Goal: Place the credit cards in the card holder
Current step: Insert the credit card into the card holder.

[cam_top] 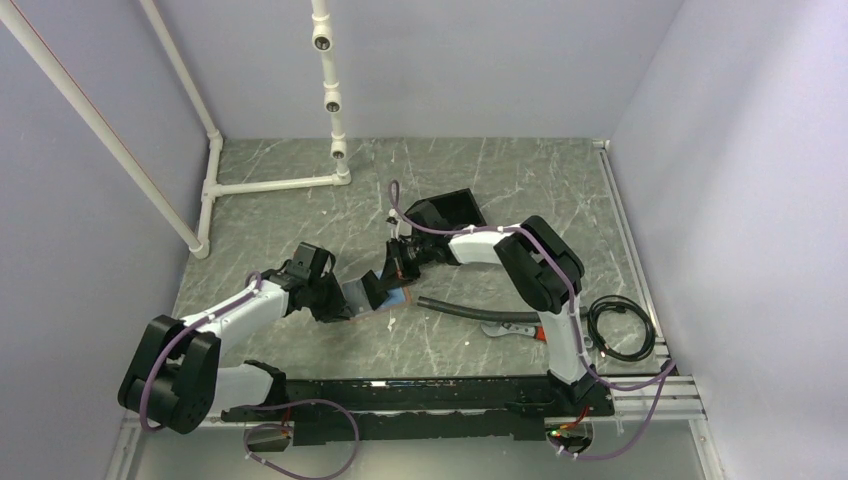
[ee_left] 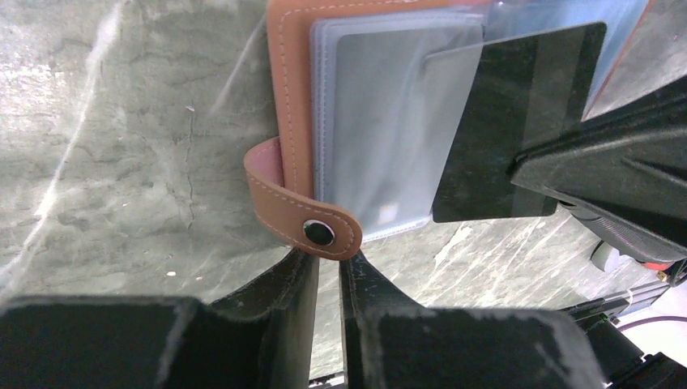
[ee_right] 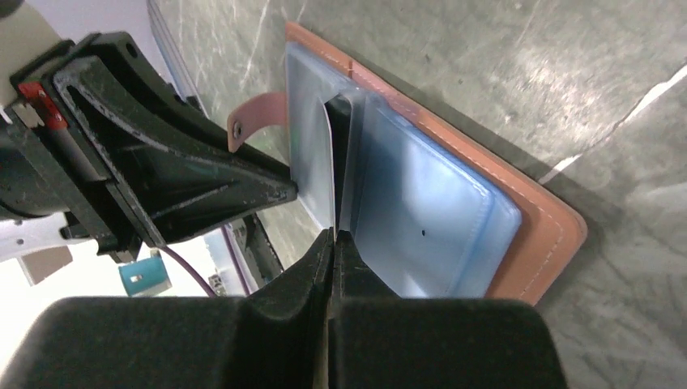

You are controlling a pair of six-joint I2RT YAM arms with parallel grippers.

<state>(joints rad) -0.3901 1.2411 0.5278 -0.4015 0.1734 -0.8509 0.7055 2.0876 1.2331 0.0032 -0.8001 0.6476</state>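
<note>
Black and closed to a thin slit, the left fingers [ee_left: 312,274] sit nearest us. Their tips are at the near edge of the wallet [ee_left: 293,97], beside its snap strap [ee_left: 300,215]. We judge they pinch that edge to steady it, though the strap hides the contact. The wallet lies open on the bench [ee_left: 121,162], tan leather outside, clear blue-tinted sleeves facing up. Beyond it, a dark card [ee_left: 518,121] reaches in from the far side. The right fingers [ee_right: 330,243] are shut flat on its trailing edge.

The next move turns on one line. The card's long axis lies crosswise to the right fingers, in line with a sleeve. Its leading edge seems to lie under that sleeve's clear lip. We would judge the right arm need only push across that axis, keeping the card flat, while the left holds firm.
</note>
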